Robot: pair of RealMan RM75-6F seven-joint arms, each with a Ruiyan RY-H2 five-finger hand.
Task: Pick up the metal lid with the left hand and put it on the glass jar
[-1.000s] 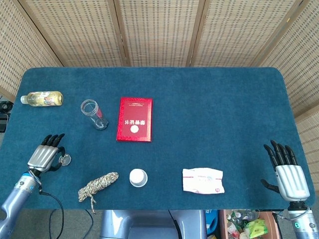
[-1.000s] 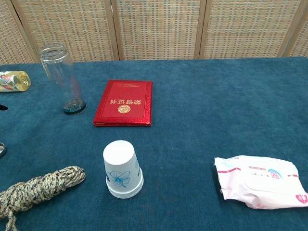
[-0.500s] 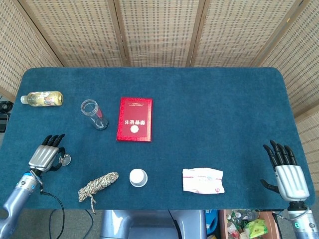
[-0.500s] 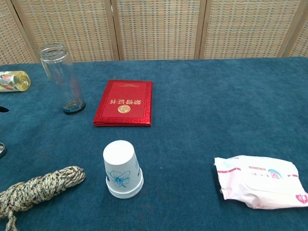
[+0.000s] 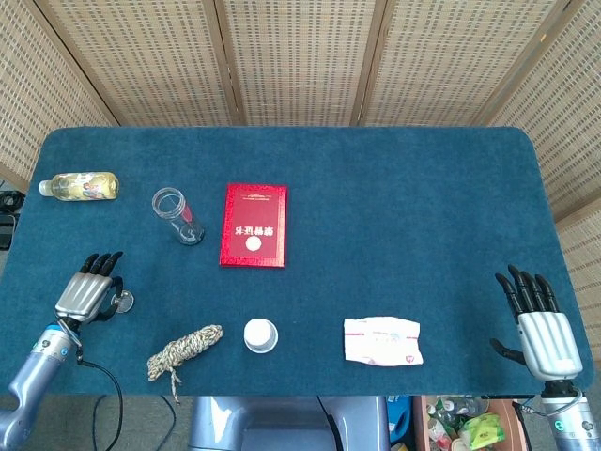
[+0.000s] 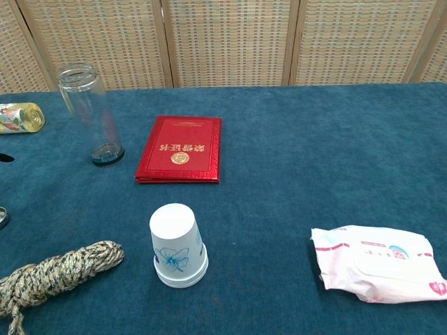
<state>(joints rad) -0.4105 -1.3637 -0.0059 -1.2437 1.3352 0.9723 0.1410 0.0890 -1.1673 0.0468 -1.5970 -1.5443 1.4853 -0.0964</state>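
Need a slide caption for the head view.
Left hand beside the metal lid; glass jar stands open, right hand idle.

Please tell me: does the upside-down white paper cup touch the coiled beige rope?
Apart. In the chest view, bare blue cloth separates the upside-down white paper cup from the coiled beige rope; the head view shows the same gap.

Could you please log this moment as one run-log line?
left hand: at metal lid, grasp unclear | glass jar: upright, uncapped | right hand: open, idle
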